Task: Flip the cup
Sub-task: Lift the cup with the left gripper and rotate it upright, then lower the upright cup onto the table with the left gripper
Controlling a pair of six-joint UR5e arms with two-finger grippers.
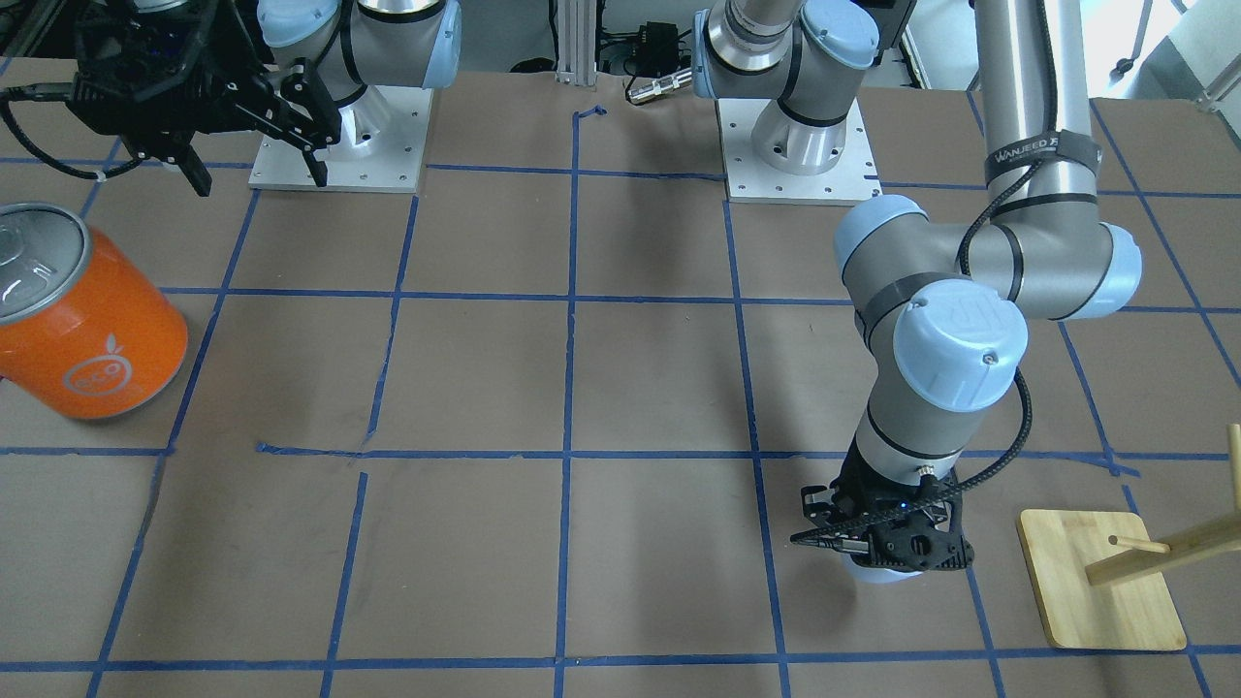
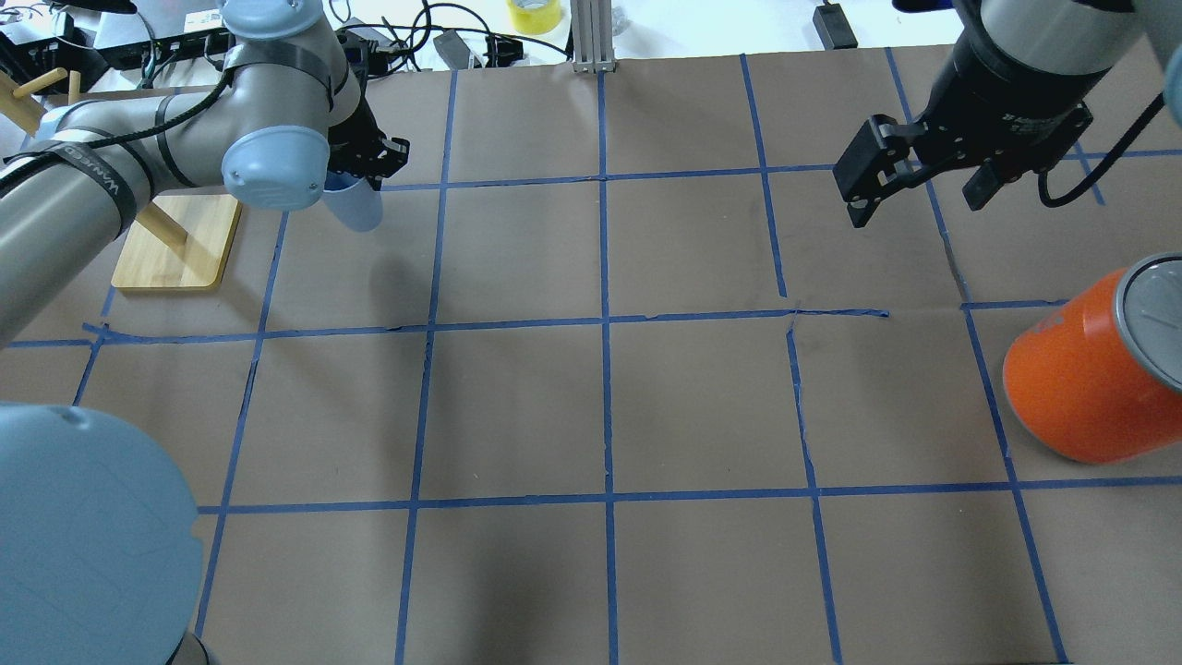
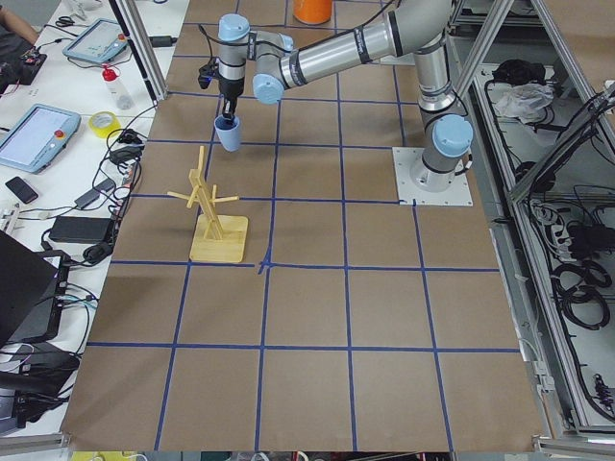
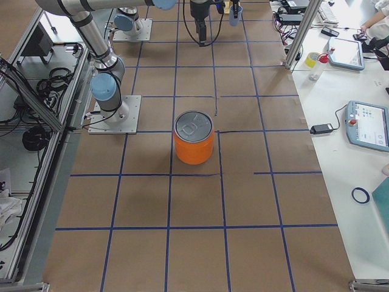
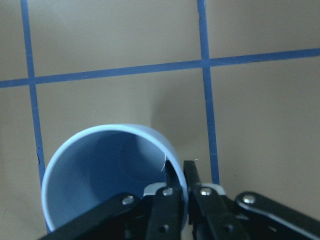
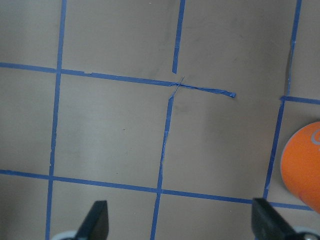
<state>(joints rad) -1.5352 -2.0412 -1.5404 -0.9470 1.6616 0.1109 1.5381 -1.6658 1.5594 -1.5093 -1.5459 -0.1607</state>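
Observation:
The pale lavender-blue cup (image 5: pixel 100 180) is upright with its mouth up. My left gripper (image 5: pixel 179 172) is shut on its rim, one finger inside the wall and one outside. The cup shows below the left gripper (image 2: pixel 355 171) in the overhead view (image 2: pixel 355 205), at the far left of the table. In the front view only its lower edge (image 1: pixel 887 575) shows under the gripper (image 1: pixel 873 543). The cup is held clear of the table. My right gripper (image 2: pixel 919 189) is open and empty, high over the far right in the overhead view, at the far left in the front view (image 1: pixel 257 170).
A big orange can (image 2: pixel 1080 379) with a silver lid stands at the right edge, below the right gripper; it also shows in the front view (image 1: pixel 92 330). A wooden peg rack on a bamboo base (image 2: pixel 180 245) stands just left of the cup (image 1: pixel 1100 582).

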